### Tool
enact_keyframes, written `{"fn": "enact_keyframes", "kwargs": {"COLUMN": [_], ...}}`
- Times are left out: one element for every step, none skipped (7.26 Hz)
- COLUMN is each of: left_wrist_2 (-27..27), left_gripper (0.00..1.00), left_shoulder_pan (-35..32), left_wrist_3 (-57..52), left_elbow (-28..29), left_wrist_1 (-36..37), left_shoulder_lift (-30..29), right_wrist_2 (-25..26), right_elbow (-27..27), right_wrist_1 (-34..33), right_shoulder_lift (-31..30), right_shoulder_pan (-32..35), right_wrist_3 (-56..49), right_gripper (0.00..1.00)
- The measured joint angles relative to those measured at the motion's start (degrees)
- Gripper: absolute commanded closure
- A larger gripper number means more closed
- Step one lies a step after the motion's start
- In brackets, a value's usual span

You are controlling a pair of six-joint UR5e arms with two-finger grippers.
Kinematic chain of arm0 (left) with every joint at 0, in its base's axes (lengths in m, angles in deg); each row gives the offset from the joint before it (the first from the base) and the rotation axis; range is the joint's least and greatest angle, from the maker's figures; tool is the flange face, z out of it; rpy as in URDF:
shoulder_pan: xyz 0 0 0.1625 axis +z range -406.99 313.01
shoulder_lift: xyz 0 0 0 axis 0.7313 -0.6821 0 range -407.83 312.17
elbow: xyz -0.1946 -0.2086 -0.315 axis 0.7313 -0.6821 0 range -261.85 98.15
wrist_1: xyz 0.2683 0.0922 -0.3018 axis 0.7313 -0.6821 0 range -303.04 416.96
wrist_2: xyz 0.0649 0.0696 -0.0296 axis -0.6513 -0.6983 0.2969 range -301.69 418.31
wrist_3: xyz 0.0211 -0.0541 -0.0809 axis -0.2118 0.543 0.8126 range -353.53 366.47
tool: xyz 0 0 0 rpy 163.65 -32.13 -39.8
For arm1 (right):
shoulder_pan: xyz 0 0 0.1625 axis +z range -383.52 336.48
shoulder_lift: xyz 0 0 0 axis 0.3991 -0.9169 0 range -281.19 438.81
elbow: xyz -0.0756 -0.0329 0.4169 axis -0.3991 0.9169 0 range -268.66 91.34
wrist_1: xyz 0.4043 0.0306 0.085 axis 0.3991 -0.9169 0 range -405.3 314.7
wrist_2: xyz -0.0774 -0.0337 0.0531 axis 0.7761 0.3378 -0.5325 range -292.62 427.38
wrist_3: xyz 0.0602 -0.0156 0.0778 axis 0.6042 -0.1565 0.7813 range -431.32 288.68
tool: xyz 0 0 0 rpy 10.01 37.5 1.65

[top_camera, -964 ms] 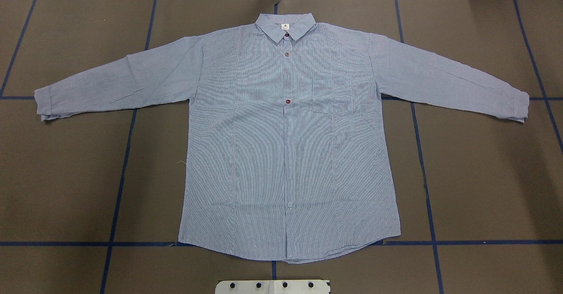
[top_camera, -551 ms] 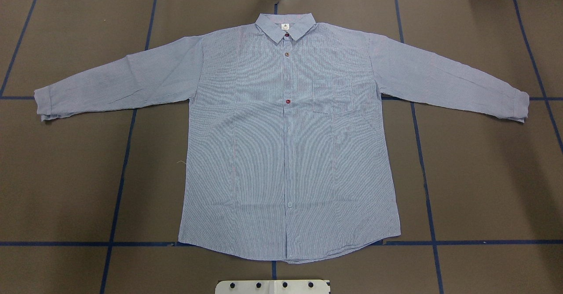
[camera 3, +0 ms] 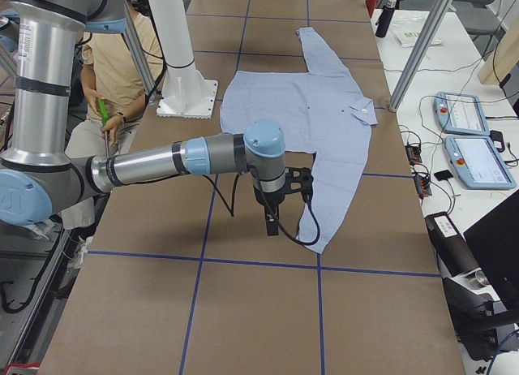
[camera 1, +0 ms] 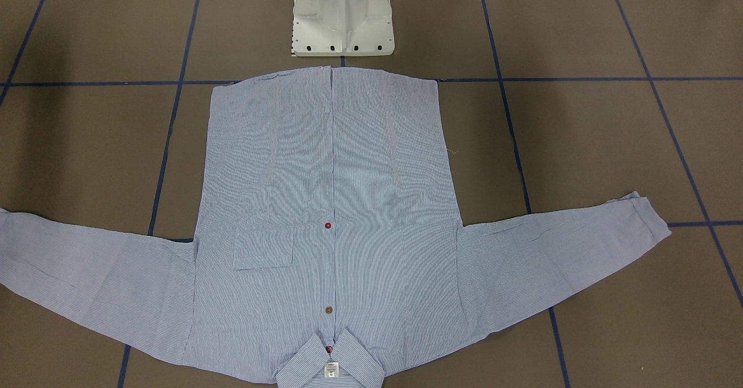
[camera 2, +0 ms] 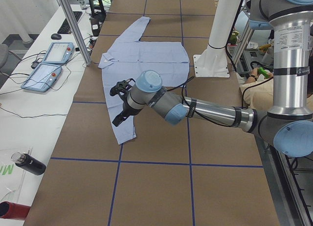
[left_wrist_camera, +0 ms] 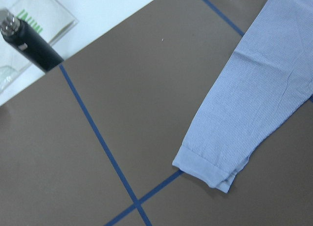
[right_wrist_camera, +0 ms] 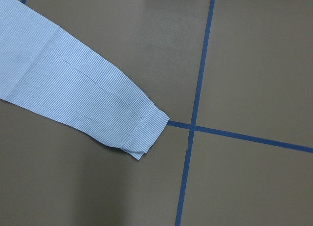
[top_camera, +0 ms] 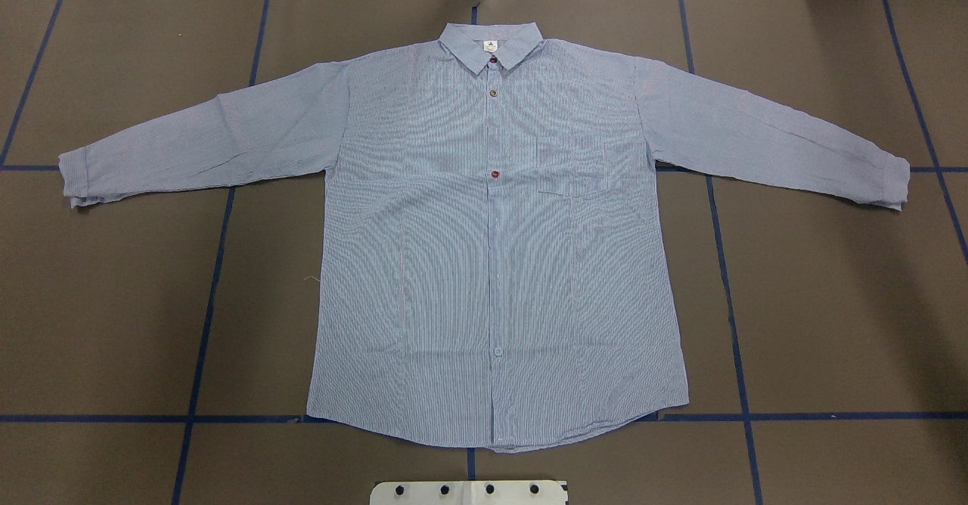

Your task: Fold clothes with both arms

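Note:
The clothes are one light blue-and-white striped shirt (top_camera: 491, 248) lying flat and face up on the brown table, collar at the far edge, both sleeves spread out to the sides (camera 1: 331, 202). My left gripper (camera 2: 117, 106) hangs above the shirt's left sleeve near its cuff (left_wrist_camera: 210, 167). My right gripper (camera 3: 270, 213) hangs above the other sleeve, near its cuff (right_wrist_camera: 144, 130). Both grippers show only in the side views, so I cannot tell whether they are open or shut. Neither wrist view shows any fingers.
The white pedestal base (camera 1: 342, 16) stands at the shirt's hem side. A black bottle (left_wrist_camera: 29, 40) stands on the white bench off the left end. Control pendants (camera 3: 470, 140) sit beyond the collar edge. A seated person (camera 3: 122, 75) is behind the robot.

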State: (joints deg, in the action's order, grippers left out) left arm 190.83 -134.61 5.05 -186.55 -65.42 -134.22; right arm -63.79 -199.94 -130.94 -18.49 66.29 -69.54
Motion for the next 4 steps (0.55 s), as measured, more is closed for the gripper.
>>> {"fn": "enact_keyframes", "kwargs": {"left_wrist_2": [0.0, 0.1, 0.1, 0.2], "left_gripper": [0.00, 0.00, 0.00, 0.00], "left_shoulder_pan": [0.0, 0.0, 0.0, 0.0], "left_wrist_3": [3.6, 5.3, 5.9, 6.1], "left_elbow": [1.1, 2.3, 3.1, 3.4], "left_wrist_1": [-2.1, -3.8, -5.0, -5.5], "left_shoulder_lift": [-1.0, -1.4, -1.5, -1.5], "right_wrist_2": [-1.2, -2.0, -1.4, 1.0], "right_elbow": [3.5, 8.0, 13.3, 19.1], "right_wrist_1": [5.7, 13.3, 22.8, 33.3], "right_shoulder_lift": [0.1, 0.3, 1.0, 2.0], "right_shoulder_pan": [-0.8, -2.8, -6.0, -9.8], "right_wrist_3": [0.4, 3.4, 11.3, 20.3], "right_gripper": [0.00, 0.00, 0.00, 0.02]}}
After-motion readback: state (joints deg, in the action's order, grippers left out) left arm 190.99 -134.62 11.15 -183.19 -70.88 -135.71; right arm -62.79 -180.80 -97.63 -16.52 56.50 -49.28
